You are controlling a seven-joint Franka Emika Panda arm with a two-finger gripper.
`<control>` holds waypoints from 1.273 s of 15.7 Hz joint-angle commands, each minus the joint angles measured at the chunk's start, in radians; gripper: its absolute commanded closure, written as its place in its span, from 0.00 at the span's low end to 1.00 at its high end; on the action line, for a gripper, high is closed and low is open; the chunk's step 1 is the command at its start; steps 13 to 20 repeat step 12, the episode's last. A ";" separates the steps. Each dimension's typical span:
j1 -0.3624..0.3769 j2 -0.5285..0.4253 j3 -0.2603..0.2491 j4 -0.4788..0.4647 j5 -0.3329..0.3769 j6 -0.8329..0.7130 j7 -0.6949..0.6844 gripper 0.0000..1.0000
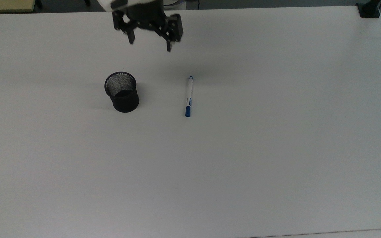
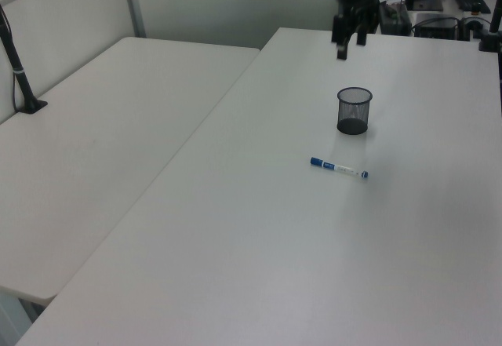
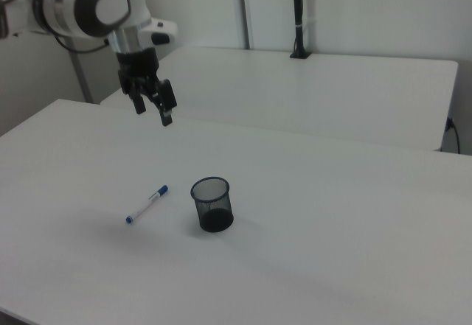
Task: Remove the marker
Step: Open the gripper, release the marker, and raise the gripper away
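We've got the marker (image 1: 188,96) lying flat on the tabletop (image 1: 276,148), just beside the mesh cup (image 1: 122,92). Our tool (image 1: 149,41) hangs well above, spread wide, empty. Looks light, stiff, slippery; we'd pinch mid-barrel.

A white, rounded arm (image 3: 96,4) with a dark grey joint cap carries a black gripper (image 3: 153,109) with two thin fingers.

Place: lab or office | Evidence: plain white tables (image 2: 118,126), partition wall (image 3: 354,8), robot arm (image 3: 88,4)
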 commanded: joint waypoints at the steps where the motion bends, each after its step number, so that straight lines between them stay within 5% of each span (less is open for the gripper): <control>1: -0.044 -0.103 -0.002 -0.027 -0.007 -0.070 0.024 0.00; 9: -0.092 -0.099 -0.006 -0.016 0.010 -0.020 -0.195 0.00; 20: -0.092 -0.099 -0.005 -0.008 0.001 -0.020 -0.197 0.00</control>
